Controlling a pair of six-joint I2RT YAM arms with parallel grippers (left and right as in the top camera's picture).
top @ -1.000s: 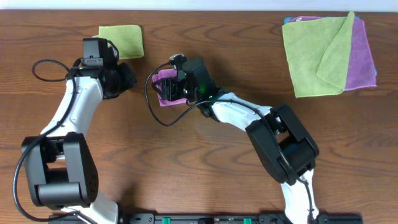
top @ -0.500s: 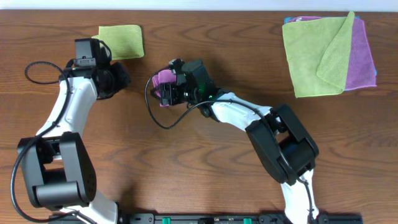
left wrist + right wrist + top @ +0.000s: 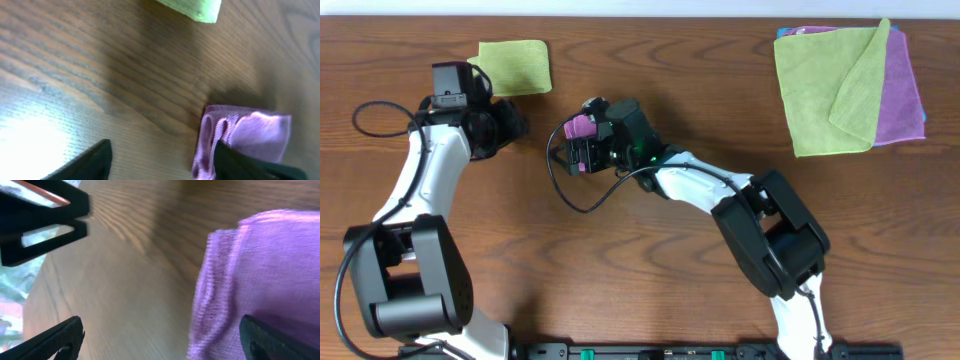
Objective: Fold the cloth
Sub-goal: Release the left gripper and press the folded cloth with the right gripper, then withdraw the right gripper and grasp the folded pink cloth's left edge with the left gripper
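Wooden tabletop (image 3: 650, 280), cloth (image 3: 579, 127) beneath spread right hand (image 3: 160, 337)

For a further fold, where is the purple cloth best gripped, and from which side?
Probably the rounded folded edge of the purple cloth, approached low across the table by the open left tool. That edge looks doubled and raised, giving a finger something to pinch; the rest sits partly beneath the right tool.
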